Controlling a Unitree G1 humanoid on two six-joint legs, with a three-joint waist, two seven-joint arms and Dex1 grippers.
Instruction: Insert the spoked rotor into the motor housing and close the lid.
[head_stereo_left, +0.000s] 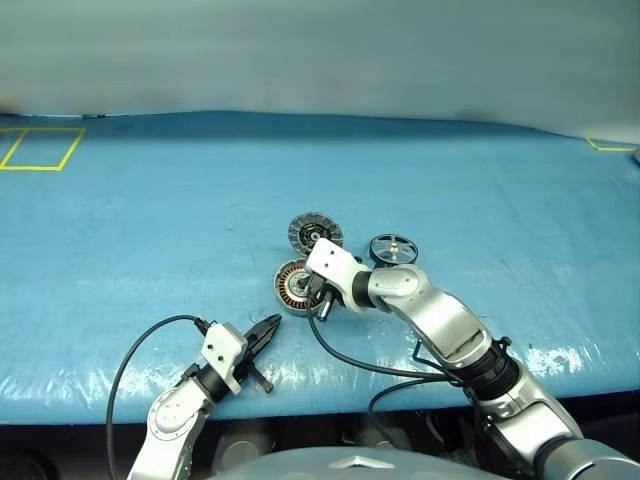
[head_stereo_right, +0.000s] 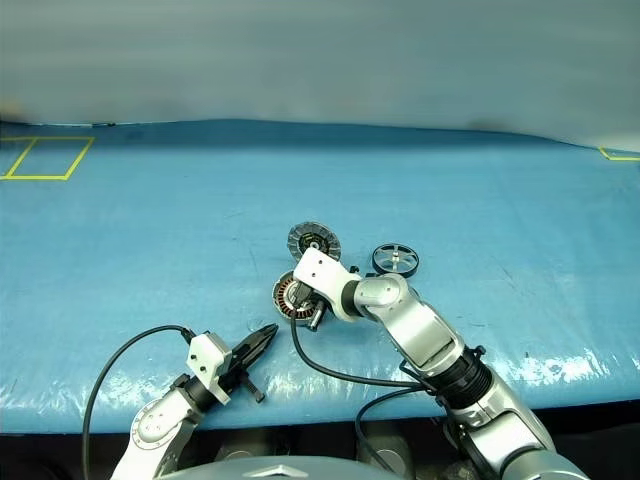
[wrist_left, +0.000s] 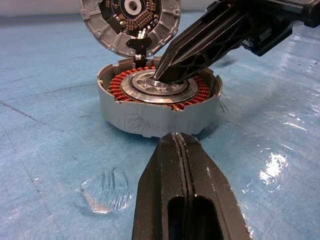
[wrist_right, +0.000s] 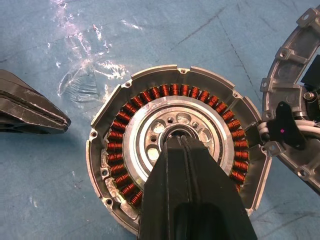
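On the blue desk (head_stereo_left: 150, 220) lie three motor parts, one of each kind: one motor housing (wrist_right: 175, 155) with its ring of copper windings, one lid (head_stereo_left: 315, 232) at about 12 o'clock from the housing, and one spoked rotor (head_stereo_left: 393, 249) at about 2 o'clock from it. Two grippers are over the desk: the left gripper (head_stereo_left: 268, 330) and the right gripper (wrist_right: 176, 139). Two yellow tape outlines mark the far corners.

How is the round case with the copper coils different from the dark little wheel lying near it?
The motor housing is a silver-grey walled case ringed with copper windings; the spoked rotor is a dark open ring with thin spokes. The right gripper points into the housing's centre; the rotor lies untouched. Both are round, with silvery centres.
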